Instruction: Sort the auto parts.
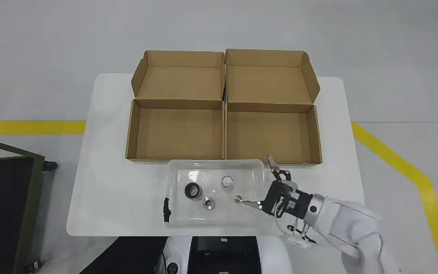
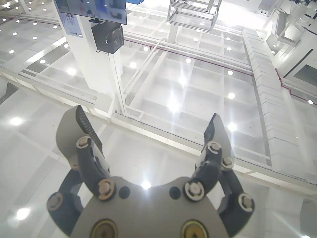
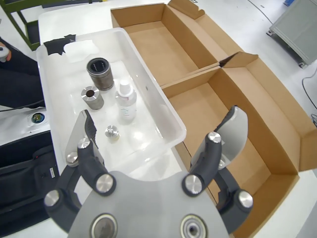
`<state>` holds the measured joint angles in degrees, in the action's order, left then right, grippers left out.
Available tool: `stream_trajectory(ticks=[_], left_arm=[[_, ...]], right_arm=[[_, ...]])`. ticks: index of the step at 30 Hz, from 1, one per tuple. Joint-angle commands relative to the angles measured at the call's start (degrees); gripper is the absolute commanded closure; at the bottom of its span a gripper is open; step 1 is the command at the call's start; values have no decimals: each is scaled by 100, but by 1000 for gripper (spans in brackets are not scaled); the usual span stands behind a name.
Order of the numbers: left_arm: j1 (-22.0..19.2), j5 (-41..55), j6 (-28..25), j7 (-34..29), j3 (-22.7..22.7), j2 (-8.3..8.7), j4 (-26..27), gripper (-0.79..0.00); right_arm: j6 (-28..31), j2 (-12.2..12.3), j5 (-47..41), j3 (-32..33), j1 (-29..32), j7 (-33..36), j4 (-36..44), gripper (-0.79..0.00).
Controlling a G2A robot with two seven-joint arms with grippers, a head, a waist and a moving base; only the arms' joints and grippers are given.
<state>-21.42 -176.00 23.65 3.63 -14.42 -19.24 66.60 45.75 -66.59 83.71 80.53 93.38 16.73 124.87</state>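
A clear plastic bin [image 1: 179, 166] sits at the table's front edge and holds the parts. In it stand a dark linear bearing [image 3: 100, 74], a smaller steel bushing [image 3: 92, 97], a white bottle [image 3: 126, 102] and a small metal stud [image 3: 112, 133]. My right gripper [image 3: 161, 115] hovers open and empty over the bin's right end, beside the stud [image 1: 237, 199]; in the top view the right gripper [image 1: 259, 181] comes in from the lower right. My left gripper [image 2: 146, 112] is open, empty and points up at the ceiling.
Two open cardboard boxes stand side by side behind the bin, the left box [image 1: 176, 133] and the right box [image 1: 272, 137], lids folded back. Black tape [image 3: 59, 44] marks the bin's left end. A green cart [image 1: 17, 198] stands left of the table.
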Motion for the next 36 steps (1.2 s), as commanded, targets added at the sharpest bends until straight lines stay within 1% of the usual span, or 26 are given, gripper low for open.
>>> stream_trajectory(ticks=[1, 11, 17, 23, 26, 29, 30, 32, 33, 36], left_arm=[[0, 0, 0, 0, 0, 0, 0, -785], [0, 0, 0, 0, 0, 0, 0, -785], [0, 0, 0, 0, 0, 0, 0, -785], [0, 0, 0, 0, 0, 0, 0, -785], [0, 0, 0, 0, 0, 0, 0, -785], [0, 0, 0, 0, 0, 0, 0, -785], [0, 0, 0, 0, 0, 0, 0, -785], [0, 0, 0, 0, 0, 0, 0, -785], [0, 0, 0, 0, 0, 0, 0, -785], [0, 0, 0, 0, 0, 0, 0, -785]], right_arm=[[105, 1, 42, -213, -144, 162, -44, -785], [158, -35, -142, -1062, -790, 792, -542, -785], [121, -43, -284, -1310, -1052, 1077, -710, -785], [19, -41, -376, -1430, -1226, 1169, -932, -785], [-40, -39, -417, -1482, -1291, 1226, -1026, -699], [-95, -37, -442, -1533, -1352, 1265, -1120, -573], [-116, -35, -454, -1541, -1370, 1268, -1155, -570], [-136, -31, -472, -1556, -1405, 1270, -1219, -499], [-148, -29, -474, -1563, -1422, 1272, -1249, -496], [-177, -24, -476, -1601, -1473, 1277, -1338, -520]])
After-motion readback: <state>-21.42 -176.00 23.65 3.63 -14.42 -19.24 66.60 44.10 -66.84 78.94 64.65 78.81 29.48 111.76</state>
